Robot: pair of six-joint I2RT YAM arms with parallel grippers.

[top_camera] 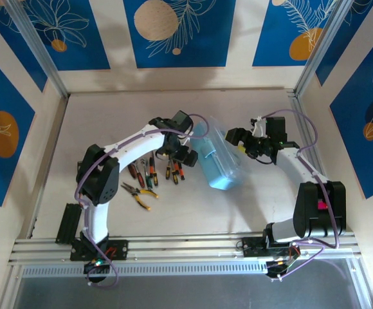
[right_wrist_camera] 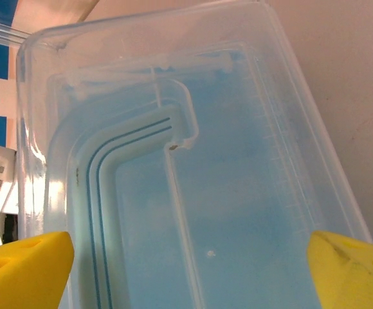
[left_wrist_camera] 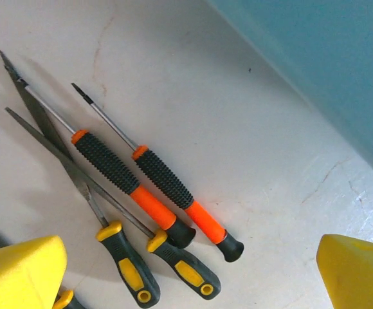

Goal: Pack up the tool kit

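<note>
Light-blue see-through case [top_camera: 217, 168] sits angled in the middle of the desk [top_camera: 257, 206]. Screwdrivers [top_camera: 154, 172] and pliers [top_camera: 138, 192] lie loose just left of it.

The table [top_camera: 251, 212] was pale grey-white with faint hairline cracks. Beyond its far edge rose the back wall [top_camera: 173, 32], light board set with blue panels bearing white leaf outlines and tan and orange discs. The left wall [top_camera: 0, 129] and right wall [top_camera: 366, 116] beside the table matched. A ribbed metal rail [top_camera: 186, 248] ran along its near edge.
</note>
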